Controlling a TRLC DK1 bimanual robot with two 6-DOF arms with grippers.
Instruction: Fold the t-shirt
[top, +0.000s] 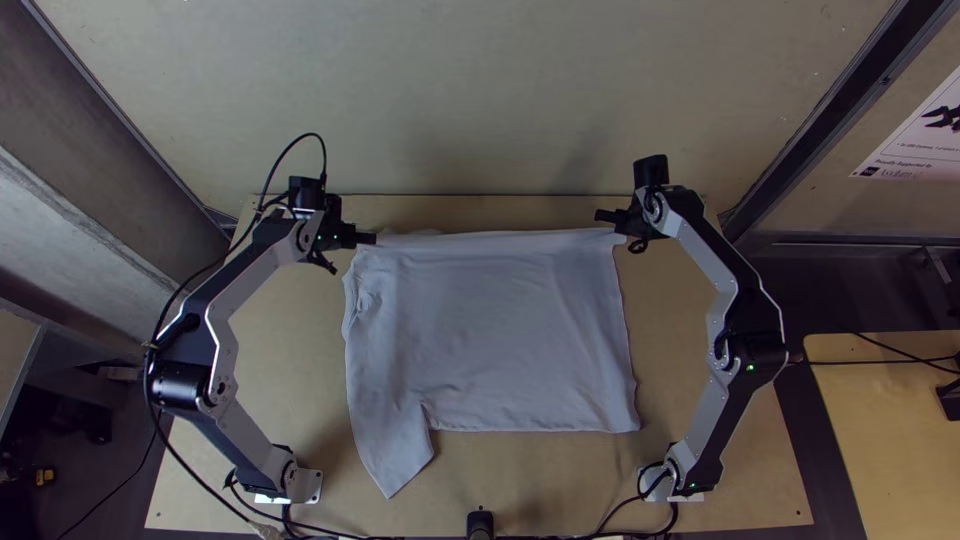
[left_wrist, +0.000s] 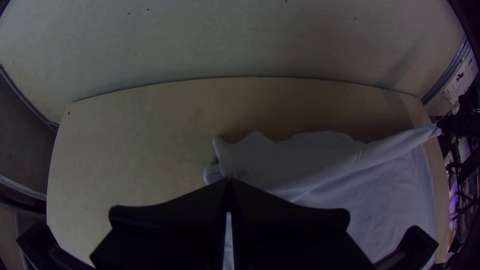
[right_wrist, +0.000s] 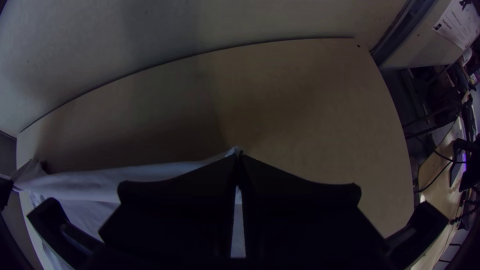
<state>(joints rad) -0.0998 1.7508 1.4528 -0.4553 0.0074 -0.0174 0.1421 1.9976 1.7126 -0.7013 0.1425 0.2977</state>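
Note:
The white t-shirt (top: 490, 330) lies spread on the table, with a sleeve pointing to the near edge at its lower left. Its far edge is pulled straight between the two grippers. My left gripper (top: 372, 239) is shut on the far left corner; in the left wrist view, the gripper (left_wrist: 229, 181) has bunched cloth (left_wrist: 300, 155) just beyond its tips. At the far right corner my right gripper (top: 618, 226) is shut on the shirt; in the right wrist view, the gripper (right_wrist: 239, 156) pinches the end of a taut strip of cloth (right_wrist: 100, 182).
Bare table (top: 540, 480) borders the shirt on its near side. A pale wall (top: 480, 100) rises behind the table's far edge. Cables run beside the left arm, and a second wooden table (top: 880, 430) stands at the right.

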